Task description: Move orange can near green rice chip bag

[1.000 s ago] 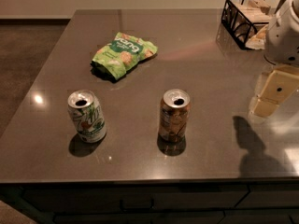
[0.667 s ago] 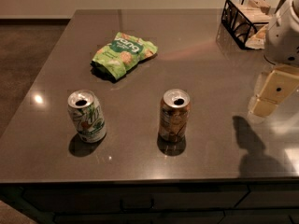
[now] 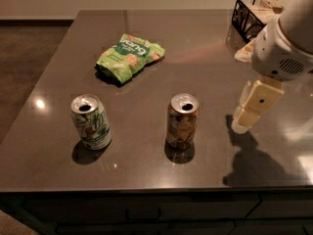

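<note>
Camera view — jaws over table (image 3: 205, 58), near orange can (image 3: 182, 121), apart; opening — cannot tell

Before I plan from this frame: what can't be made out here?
Camera view:
- Orange can: label print too blurred to read.
- Wire basket: contents partly hidden by the arm, which is itself cut off at the right edge.
- Pincer, hanging right of the orange can: its far side faces away.

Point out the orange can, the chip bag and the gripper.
orange can (image 3: 182, 122), camera view, side label
chip bag (image 3: 129, 56), camera view, front panel
gripper (image 3: 246, 117), camera view, lower tip, right of orange can
</note>
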`<state>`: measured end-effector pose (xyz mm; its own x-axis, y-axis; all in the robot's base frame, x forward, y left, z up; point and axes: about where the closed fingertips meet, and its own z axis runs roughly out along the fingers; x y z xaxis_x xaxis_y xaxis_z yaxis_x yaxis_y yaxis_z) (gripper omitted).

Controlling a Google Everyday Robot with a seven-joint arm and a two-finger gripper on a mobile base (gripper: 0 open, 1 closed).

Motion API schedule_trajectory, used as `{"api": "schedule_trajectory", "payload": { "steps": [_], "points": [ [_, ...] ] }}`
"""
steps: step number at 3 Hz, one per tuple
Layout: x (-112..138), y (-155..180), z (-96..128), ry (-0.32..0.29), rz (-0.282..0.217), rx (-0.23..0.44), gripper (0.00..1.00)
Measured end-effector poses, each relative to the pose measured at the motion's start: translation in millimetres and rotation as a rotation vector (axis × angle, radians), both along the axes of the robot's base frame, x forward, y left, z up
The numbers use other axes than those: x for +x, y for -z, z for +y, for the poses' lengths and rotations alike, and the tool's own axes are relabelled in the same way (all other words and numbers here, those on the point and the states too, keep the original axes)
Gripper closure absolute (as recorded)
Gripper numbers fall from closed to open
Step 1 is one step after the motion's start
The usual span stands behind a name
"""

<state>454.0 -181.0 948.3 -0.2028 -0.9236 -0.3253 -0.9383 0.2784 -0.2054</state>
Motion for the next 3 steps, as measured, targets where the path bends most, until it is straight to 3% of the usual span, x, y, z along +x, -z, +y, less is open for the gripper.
{"api": "schedule_trajectory", "payload": {
  "steps": [2, 3],
  "points": [
    [-5.2, 25.3, 60.9, -0.087, 0.075, 0.175, 0.00],
    [-8.8, 30.4, 82.6, -0.126, 0.091, 0.226, 0.00]
  ]
}}
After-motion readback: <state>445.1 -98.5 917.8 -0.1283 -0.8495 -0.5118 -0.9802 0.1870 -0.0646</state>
